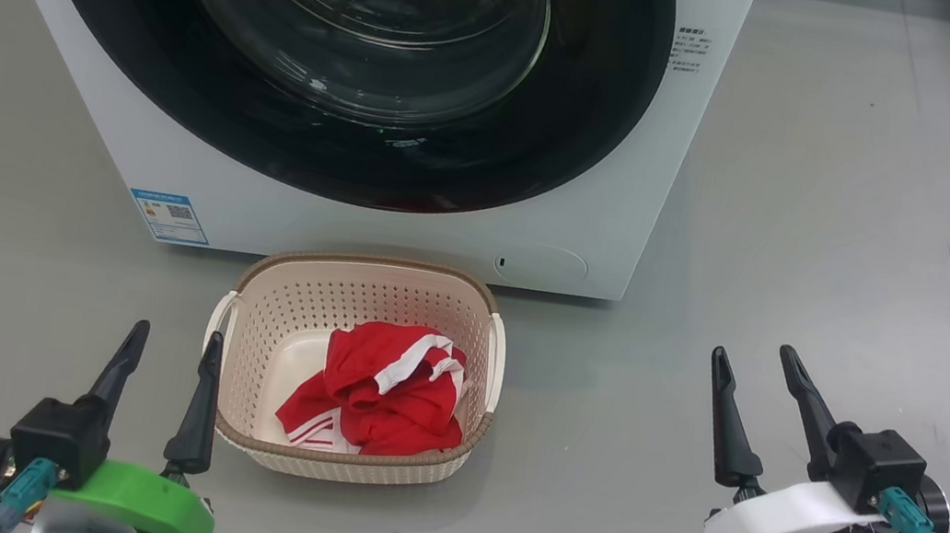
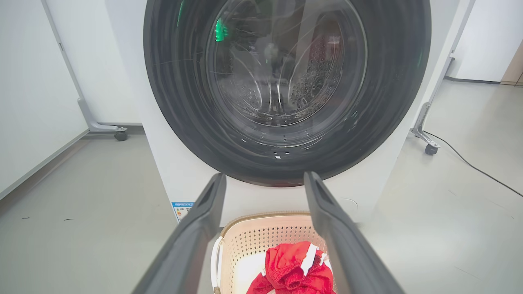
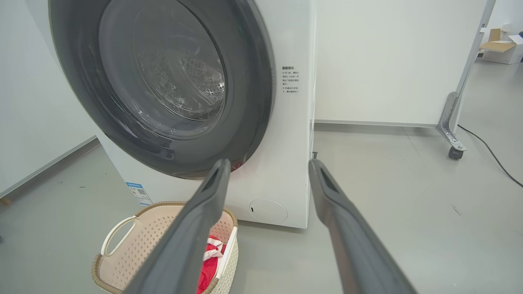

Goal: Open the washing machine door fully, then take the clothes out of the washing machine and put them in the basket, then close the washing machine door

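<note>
I see the washing machine door (image 1: 347,53) lying flat against the washing machine (image 1: 405,233). A blue label (image 1: 170,216) with a QR code sits at the machine's lower left corner, and a block of small print (image 1: 689,50) stands beside the door's right edge; I can read neither. The clothes (image 1: 383,388) lie in the basket (image 1: 373,263) just before the machine. My left gripper (image 1: 178,335) and right gripper (image 1: 753,352) hover empty, fingers spread
</note>
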Robot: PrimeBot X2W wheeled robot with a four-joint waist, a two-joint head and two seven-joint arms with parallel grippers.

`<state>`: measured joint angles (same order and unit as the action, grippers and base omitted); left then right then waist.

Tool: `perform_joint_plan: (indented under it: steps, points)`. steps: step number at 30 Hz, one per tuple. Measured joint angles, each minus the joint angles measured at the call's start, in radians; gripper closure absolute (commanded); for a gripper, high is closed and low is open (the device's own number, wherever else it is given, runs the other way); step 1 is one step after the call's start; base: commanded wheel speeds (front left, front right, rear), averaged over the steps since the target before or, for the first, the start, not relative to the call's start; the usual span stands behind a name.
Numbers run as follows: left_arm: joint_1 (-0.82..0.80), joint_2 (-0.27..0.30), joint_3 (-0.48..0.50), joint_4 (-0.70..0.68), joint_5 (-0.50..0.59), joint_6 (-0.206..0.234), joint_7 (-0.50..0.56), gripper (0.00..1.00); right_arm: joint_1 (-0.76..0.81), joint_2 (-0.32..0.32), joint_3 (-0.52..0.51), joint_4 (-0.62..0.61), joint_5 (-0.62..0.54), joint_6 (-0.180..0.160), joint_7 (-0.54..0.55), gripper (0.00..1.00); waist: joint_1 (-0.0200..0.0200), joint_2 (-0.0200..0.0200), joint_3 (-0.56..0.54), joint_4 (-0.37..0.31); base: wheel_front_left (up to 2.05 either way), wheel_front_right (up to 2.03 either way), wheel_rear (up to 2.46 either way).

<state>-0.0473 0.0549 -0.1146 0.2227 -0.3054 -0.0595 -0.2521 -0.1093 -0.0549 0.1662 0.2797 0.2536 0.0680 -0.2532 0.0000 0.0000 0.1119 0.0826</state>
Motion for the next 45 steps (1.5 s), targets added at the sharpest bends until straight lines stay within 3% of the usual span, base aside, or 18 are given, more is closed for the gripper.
perform_joint_plan:
  steps: [17, 45]
  points:
    - [0.042, 0.0, -0.016, 0.001, -0.002, 0.0, 0.002, 0.0, 0.113, 0.007, -0.016, -0.08, 0.002, -0.036, 0.0, 0.0, 0.0, 0.0, -0.045, -0.027, 0.0, 0.0, 0.0]
    - [0.047, 0.0, -0.019, -0.019, -0.002, 0.0, 0.014, 0.0, 0.163, 0.011, -0.01, -0.144, 0.002, -0.052, 0.0, 0.0, 0.0, 0.0, -0.043, -0.038, 0.0, 0.0, 0.0]
